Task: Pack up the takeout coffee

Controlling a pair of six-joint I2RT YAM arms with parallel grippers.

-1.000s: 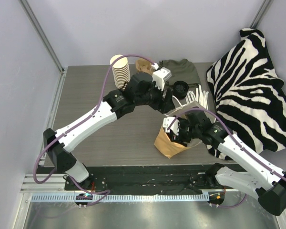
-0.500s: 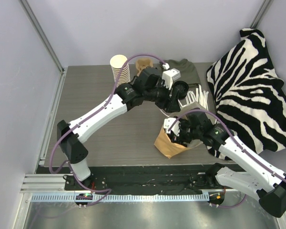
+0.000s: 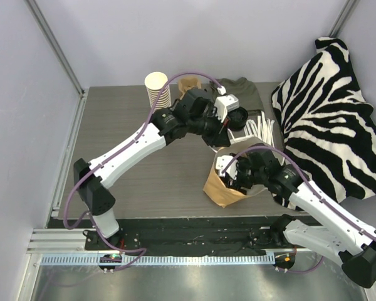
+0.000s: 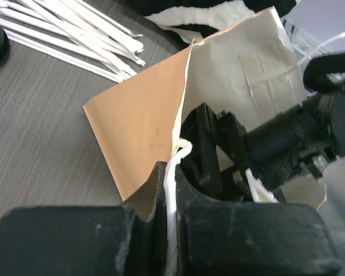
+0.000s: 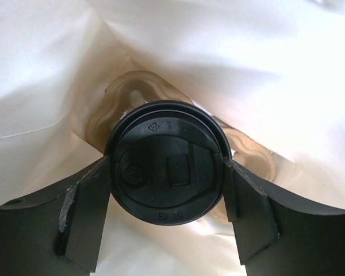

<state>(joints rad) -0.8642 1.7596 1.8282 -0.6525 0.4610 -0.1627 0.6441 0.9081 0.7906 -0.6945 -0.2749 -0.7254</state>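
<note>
The takeout coffee shows as a black lid seen from above, deep inside the paper bag; its brown cup is hidden below. My right gripper reaches into the bag with both pads pressed against the lid's sides, shut on it. My left gripper is at the bag's mouth, shut on the bag's white handle. In the left wrist view the brown bag stands open, with the right gripper's black fingers inside it.
A tall stack of lidless cups stands at the back left. Loose black lids and white wrapped straws lie behind the bag. A zebra-striped cloth covers the right side, and a dark green cloth lies at the back.
My left arm moved only slightly near the bag's mouth, and its jaws closed on the white handle. The right gripper stayed inside the bag.
</note>
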